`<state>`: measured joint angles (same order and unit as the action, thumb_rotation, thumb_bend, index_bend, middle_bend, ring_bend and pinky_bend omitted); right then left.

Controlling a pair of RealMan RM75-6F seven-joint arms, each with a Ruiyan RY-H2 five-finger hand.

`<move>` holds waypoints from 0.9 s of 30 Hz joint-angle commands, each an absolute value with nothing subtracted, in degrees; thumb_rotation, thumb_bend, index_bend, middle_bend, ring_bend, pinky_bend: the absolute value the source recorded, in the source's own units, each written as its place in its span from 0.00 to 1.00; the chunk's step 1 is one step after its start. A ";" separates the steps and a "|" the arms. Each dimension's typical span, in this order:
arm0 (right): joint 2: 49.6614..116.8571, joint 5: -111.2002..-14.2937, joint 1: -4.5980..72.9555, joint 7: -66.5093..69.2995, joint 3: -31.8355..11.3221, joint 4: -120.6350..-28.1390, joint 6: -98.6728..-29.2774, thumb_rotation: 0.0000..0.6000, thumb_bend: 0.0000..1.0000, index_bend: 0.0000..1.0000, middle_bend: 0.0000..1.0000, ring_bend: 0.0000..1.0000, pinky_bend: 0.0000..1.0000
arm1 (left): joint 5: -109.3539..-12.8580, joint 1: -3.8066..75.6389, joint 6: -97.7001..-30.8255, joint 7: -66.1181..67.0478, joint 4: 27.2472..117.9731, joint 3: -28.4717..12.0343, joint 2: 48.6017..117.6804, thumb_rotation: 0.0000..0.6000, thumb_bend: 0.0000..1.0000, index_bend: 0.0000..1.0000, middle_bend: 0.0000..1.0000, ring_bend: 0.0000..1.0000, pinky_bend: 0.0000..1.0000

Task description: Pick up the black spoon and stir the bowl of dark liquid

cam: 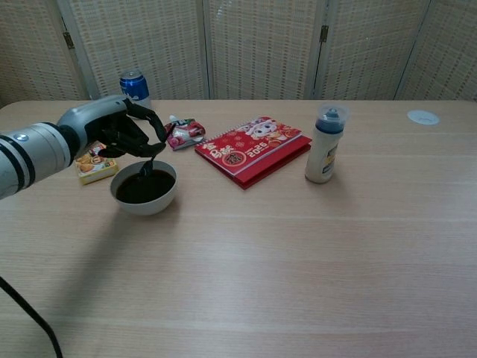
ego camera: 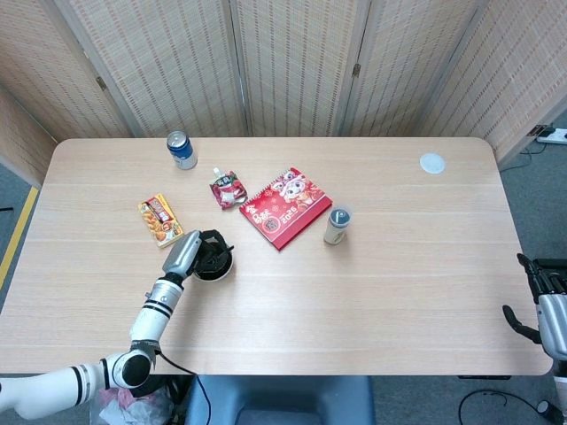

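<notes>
Left hand: the grey-backed, black-fingered left hand point(cam: 119, 133) hangs over the bowl, fingers pinching the small black spoon point(cam: 147, 165) by its handle.
Spoon: points down, its tip at or just in the dark liquid; how deep it sits, I cannot tell.
Bowl: the white round bowl of dark liquid point(cam: 144, 188) stands toward the table's left end, nearer the front edge than the yellow snack box point(cam: 95, 161) beside it.
Right hand: the right hand point(ego camera: 542, 305) sits off the table's right front corner, holding nothing, fingers loosely apart.
Stage: spoon in hand, stirring apparently about to begin.
Risks: the bowl looks quite full, so a wide or fast sweep could slop liquid over the rim; pushing the wall could slide the bowl toward the red spiral notebook point(cam: 253, 149); the thin handle might twist in the pinch.
</notes>
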<state>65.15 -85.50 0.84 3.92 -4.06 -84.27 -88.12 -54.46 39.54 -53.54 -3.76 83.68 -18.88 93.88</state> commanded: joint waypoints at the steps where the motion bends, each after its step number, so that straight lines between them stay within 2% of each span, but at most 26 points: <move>1: 65.13 -85.42 0.83 4.01 -4.09 -84.21 -88.08 1.00 0.23 0.00 0.19 0.31 0.27 | -53.54 40.71 -54.48 -3.18 79.49 -19.01 97.56 1.00 0.48 0.65 1.00 0.99 1.00; 8: 65.19 -85.14 0.88 4.14 -4.12 -84.02 -87.67 1.00 0.23 0.00 0.19 0.32 0.27 | -53.32 41.67 -55.23 -2.51 72.07 -18.64 103.05 1.00 0.48 0.65 1.00 0.99 1.00; 16: 65.31 -84.78 0.96 4.51 -4.32 -83.66 -87.41 1.00 0.24 0.00 0.20 0.33 0.28 | -53.63 41.66 -55.27 -2.52 66.28 -18.65 105.94 1.00 0.48 0.65 1.00 0.99 1.00; 27: 65.64 -84.94 1.39 4.79 -4.38 -83.08 -86.89 1.00 0.24 0.00 0.20 0.33 0.27 | -56.60 38.80 -56.15 -2.53 70.46 -16.79 102.75 1.00 0.48 0.66 1.00 0.99 1.00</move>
